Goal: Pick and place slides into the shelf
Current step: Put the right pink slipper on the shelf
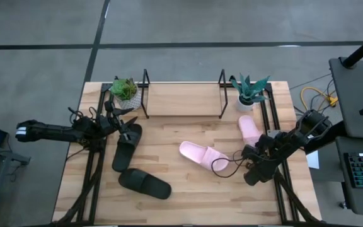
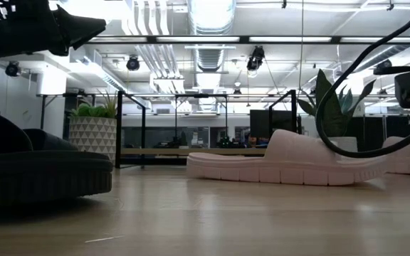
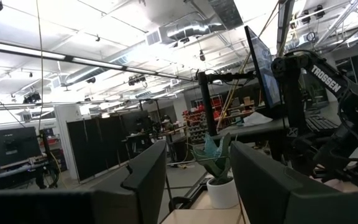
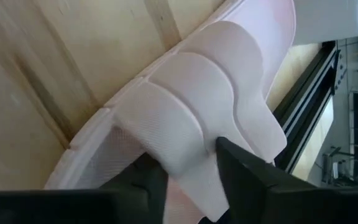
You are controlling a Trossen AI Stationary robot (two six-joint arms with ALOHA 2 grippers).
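Foam slides, by their look, would be light and a little soft, with a matte skin that should not slip; I judged the wide strap the best place to take hold.

In the high view, the shelf (image 1: 146, 94) stood at the upper middle of the table with no slide on it. One pink slide (image 1: 203, 156) lay in the centre. The second pink slide (image 1: 249, 128) lay at the right, with the right gripper (image 1: 258, 145) at its lower end. Two black slides (image 1: 126, 146) lay at the lower left, and the left gripper (image 1: 116, 120) was just above the upper one.

The low view showed what the high view did not: the thick ribbed sole of the pink slide (image 2: 283, 162) and its arched strap.

In the left wrist view, the left gripper (image 3: 194, 193) had its jaws apart, with nothing between them, and it pointed up and out across the room.

Only the right wrist view showed the grip. The right gripper (image 4: 185, 168) was closing its jaws on the strap edge of the second pink slide (image 4: 191, 99), which rested on the wood.
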